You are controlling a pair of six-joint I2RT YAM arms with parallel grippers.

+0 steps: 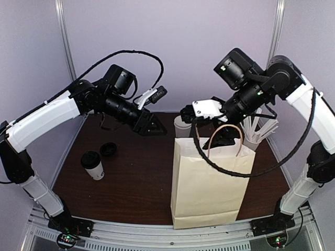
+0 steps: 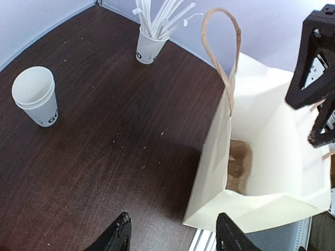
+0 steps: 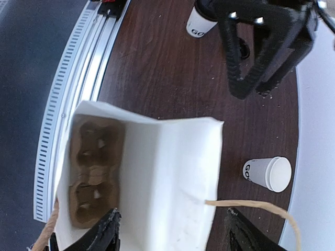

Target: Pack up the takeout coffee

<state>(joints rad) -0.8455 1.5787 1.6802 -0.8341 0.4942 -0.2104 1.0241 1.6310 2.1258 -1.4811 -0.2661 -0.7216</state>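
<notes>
A takeout coffee, a small white cup with a black lid, stands at the left of the table; the right wrist view shows it too. A loose black lid lies just behind it. A lidless white cup stands behind the paper bag. The bag stands open with a brown pulp carrier on its bottom. My left gripper hangs open over the table left of the bag. My right gripper is open above the bag's mouth, holding nothing.
A white cup of long white sticks stands behind the bag at the back right. The bag's paper handles stick up just under my right gripper. The table's metal front rail runs close to the bag.
</notes>
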